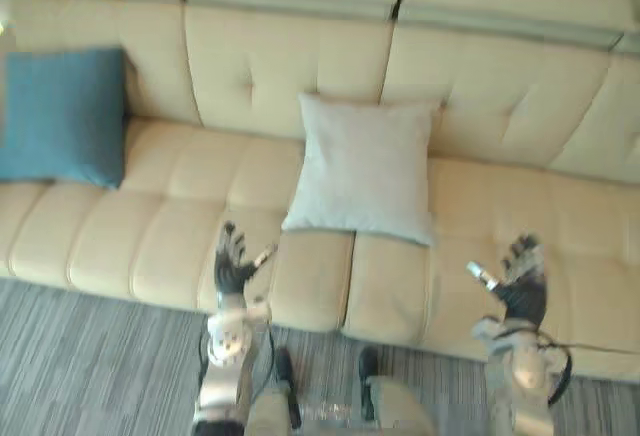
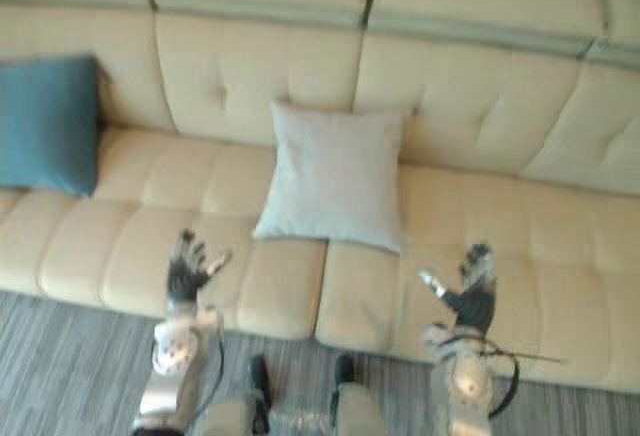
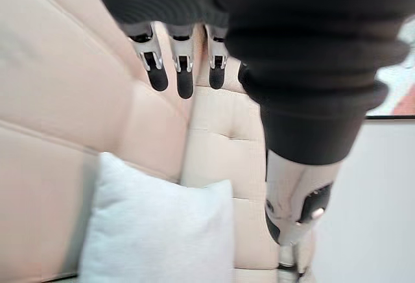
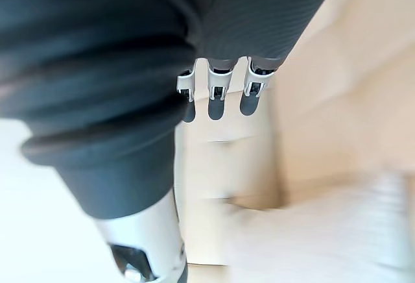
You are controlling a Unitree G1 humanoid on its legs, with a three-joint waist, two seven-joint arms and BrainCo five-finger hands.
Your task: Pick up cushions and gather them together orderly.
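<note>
Open and empty, the left hand (image 1: 233, 264) and right hand (image 1: 522, 281) are held over the front edge of the sofa (image 1: 170, 246). The white cushion (image 1: 365, 168) is leaned on the backrest (image 1: 280, 66) mid-sofa, and the blue cushion (image 1: 62, 114) at the left end. The white one is best gripped evenly at both sides.

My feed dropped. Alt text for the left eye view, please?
A white cushion leans on the backrest mid-way along a beige sofa, and a blue cushion stands apart at its left end. The left hand and right hand hover open and empty over the seat's front edge, either side of the white cushion.
</note>
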